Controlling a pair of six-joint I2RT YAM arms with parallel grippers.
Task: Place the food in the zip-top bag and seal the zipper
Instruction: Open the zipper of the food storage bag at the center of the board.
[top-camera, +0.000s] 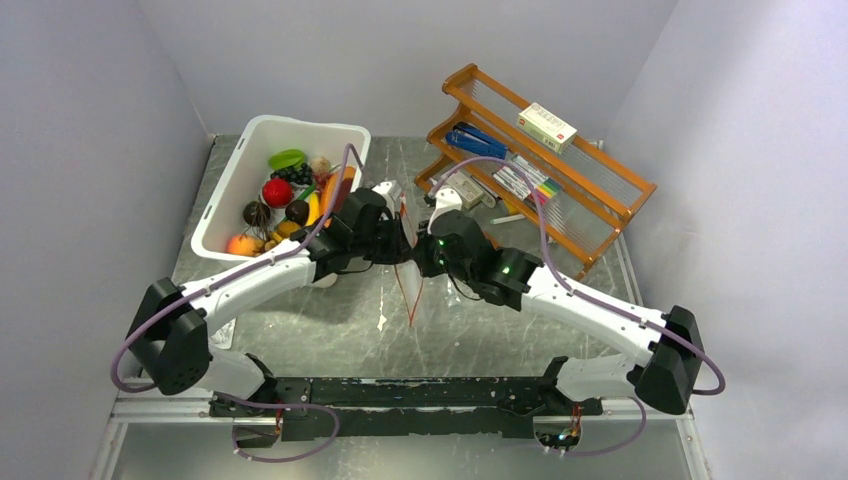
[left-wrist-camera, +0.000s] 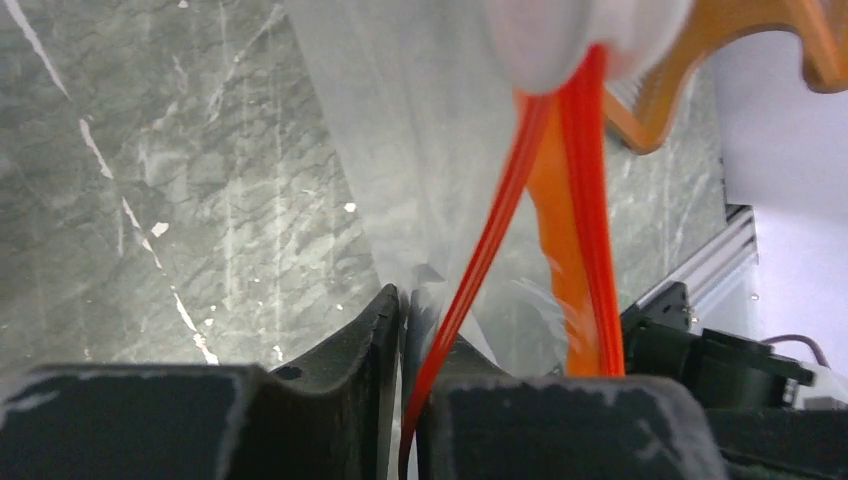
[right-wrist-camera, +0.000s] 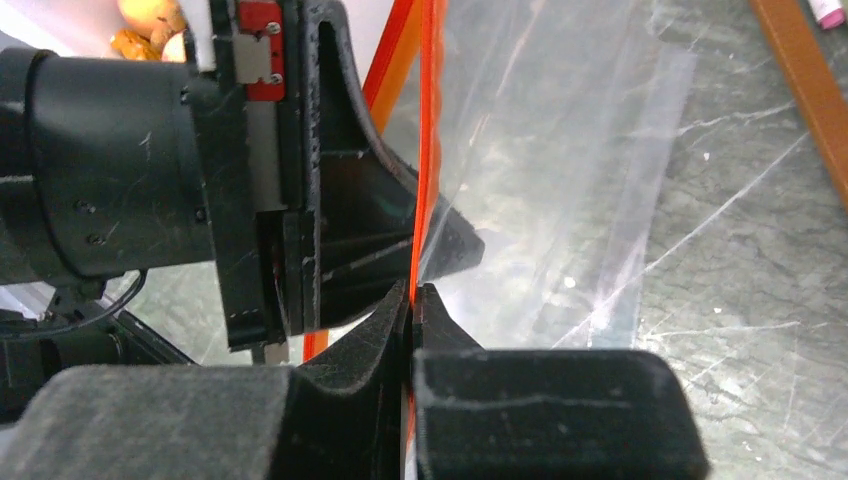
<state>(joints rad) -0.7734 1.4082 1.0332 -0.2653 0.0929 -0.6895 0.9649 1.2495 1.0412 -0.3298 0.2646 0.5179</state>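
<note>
The clear zip-top bag hangs upright over the table between my two grippers. My left gripper and right gripper meet at its top edge. In the left wrist view my left gripper is shut on the bag, with the orange-red zipper running between the jaws. In the right wrist view my right gripper is shut on the zipper, just below the left gripper's fingers. The food lies in the white bin: banana, red fruit, grapes, orange-rimmed slab.
The white bin stands at the back left, close to my left arm. A wooden rack with a box and pens stands at the back right. Grey walls close in on both sides.
</note>
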